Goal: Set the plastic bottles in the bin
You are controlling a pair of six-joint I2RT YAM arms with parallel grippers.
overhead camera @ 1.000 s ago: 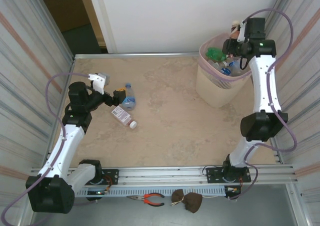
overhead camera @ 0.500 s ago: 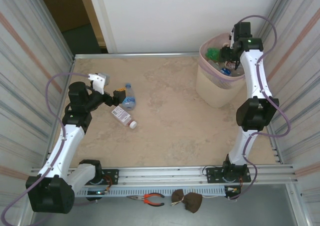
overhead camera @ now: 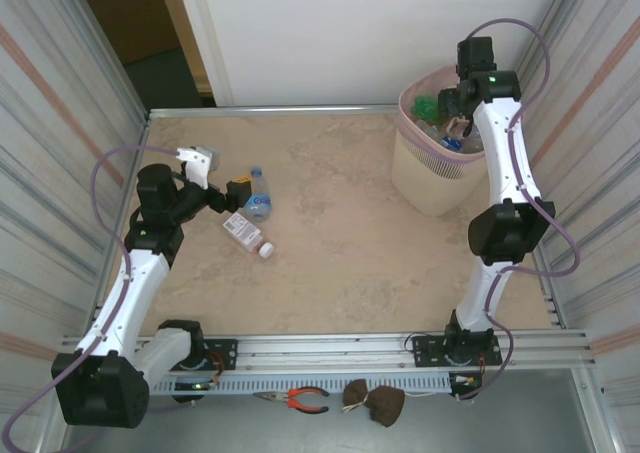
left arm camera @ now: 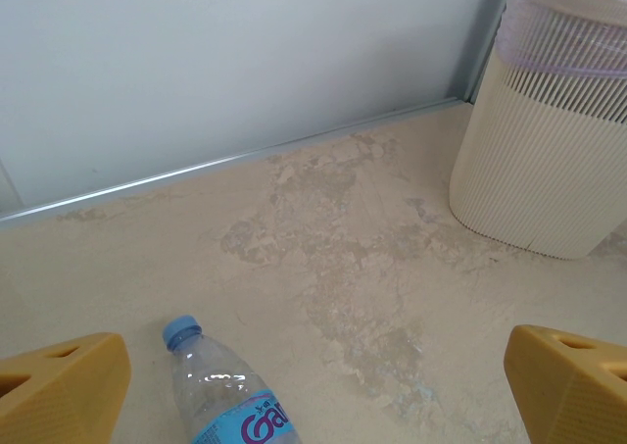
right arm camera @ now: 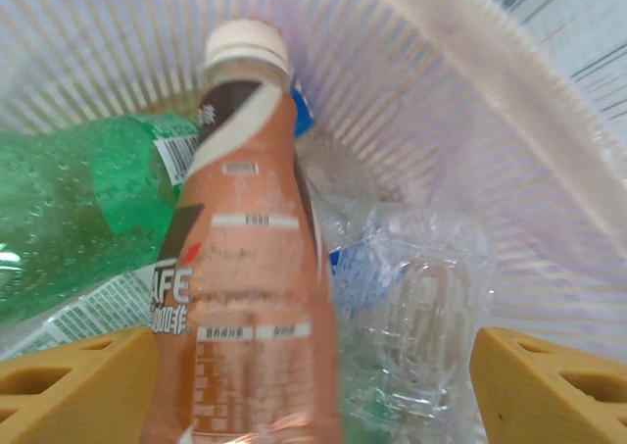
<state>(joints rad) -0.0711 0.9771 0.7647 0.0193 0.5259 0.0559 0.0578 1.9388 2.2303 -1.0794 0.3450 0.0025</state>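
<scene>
**Most bottles binned, two left out on the tabletop**

Top view: The bin [overhead camera: 425, 178] stands at the far right of the tabletop [overhead camera: 340, 243], and several bottles show inside its rim. The right pincer [overhead camera: 458, 108] hangs over its mouth. Two bottles lie out at the left, close together. One is the blue-label bottle [overhead camera: 258, 201], and the pink-label bottle [overhead camera: 244, 233] lies just nearer. The left pincer [overhead camera: 238, 187] hovers just beside the blue-label bottle.

Left wrist view: The left pincer [left arm camera: 313, 385] is spread wide and has hold of nothing. The blue-label bottle [left arm camera: 227, 400] lies on the tabletop between its fingers, closer to the left one, with its blue cap pointing far. The bin [left arm camera: 549, 140] stands well apart at the far right.

Right wrist view: The right pincer [right arm camera: 313, 385] is also spread wide. The brown bottle [right arm camera: 245, 268], white cap pointing away, sits between the fingers with a plain gap to the right one, so it is not clamped. It looks blurred, and I judge it to be loose inside the bin. Below it lie a green bottle [right arm camera: 69, 209] and a crumpled clear bottle [right arm camera: 421, 287], inside the bin's slatted wall [right arm camera: 411, 91].

By these views the task is nearly done. The two bottles at the left have yet to be carried over, and the left pincer looks placed to take the blue-label bottle first.
</scene>
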